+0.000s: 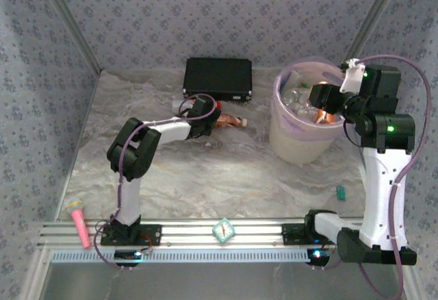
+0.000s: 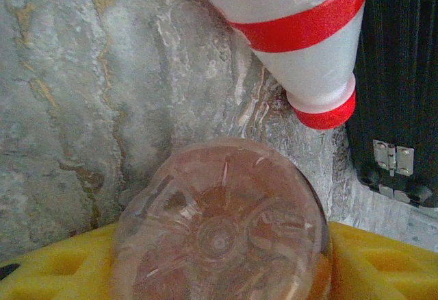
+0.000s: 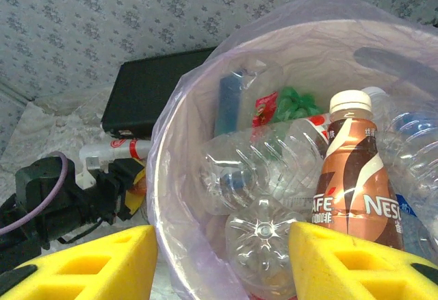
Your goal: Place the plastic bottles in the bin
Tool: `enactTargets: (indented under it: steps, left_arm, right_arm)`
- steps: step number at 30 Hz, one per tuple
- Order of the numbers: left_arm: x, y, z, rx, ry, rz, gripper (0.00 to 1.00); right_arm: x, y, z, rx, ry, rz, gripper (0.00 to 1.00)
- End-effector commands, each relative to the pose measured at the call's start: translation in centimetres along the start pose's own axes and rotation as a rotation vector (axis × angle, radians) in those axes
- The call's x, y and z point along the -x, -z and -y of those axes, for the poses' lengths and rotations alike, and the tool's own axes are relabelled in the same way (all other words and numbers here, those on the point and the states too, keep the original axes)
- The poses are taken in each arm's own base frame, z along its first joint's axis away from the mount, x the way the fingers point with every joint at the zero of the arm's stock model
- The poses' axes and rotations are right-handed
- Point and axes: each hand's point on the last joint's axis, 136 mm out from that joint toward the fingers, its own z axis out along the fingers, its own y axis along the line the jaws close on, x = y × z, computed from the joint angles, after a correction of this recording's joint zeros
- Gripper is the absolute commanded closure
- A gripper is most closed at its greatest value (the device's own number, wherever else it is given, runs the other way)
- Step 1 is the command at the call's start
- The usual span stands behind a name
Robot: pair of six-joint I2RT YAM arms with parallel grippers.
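Two bottles outside bin (image 1: 294,146): left pincer (image 2: 219,262) closing on brownish bottle (image 2: 226,197) (white bottle (image 2: 301,46) beside); right pincer (image 3: 222,255) apart.

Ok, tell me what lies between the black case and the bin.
Nothing but a strip of bare marbled tabletop, seen in the top view; the black case and the bin stand apart.

The brown plastic bottle with a cream cap (image 3: 350,177) has a label with the white letters "AFE" and "NES", partly hidden.
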Motion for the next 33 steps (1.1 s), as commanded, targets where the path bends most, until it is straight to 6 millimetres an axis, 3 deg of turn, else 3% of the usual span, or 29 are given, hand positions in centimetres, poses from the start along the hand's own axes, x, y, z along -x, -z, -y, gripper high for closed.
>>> enactTargets:
  steps: [1,5,8,13,17,25,28,33]
  left_arm:
    - [-0.4,0.3,0.2,-0.011,0.020,-0.012,0.40]
    - [0.0,2.5,1.9,-0.061,0.004,-0.008,0.45]
    - [0.2,5.2,4.2,-0.135,-0.028,-0.006,0.45]
    - [0.2,10.4,8.9,-0.219,-0.257,-0.052,0.48]
    - [0.4,14.2,11.1,-0.305,-0.377,-0.124,0.50]
    - [7.8,21.3,12.0,-0.575,-0.063,-0.154,0.60]
    - [7.5,22.6,11.9,-0.587,0.010,-0.174,0.60]
    - [6.6,23.8,11.8,-0.636,0.118,-0.191,0.61]
  right_arm:
    - [-0.1,0.8,-0.5,0.011,0.017,0.004,0.45]
    - [0.0,1.0,-1.7,0.058,0.022,0.010,0.45]
    - [0.1,1.1,-3.6,0.146,0.031,0.012,0.45]
    - [-0.6,0.5,-7.2,0.281,0.110,-0.030,0.45]
    - [-2.2,-0.7,-10.0,0.357,0.207,-0.103,0.43]
    - [-3.2,-4.4,-14.8,0.476,0.162,-0.079,0.36]
    - [-3.8,-6.6,-17.0,0.530,0.163,-0.069,0.29]
    - [-3.8,-9.6,-18.8,0.581,0.134,-0.073,0.18]
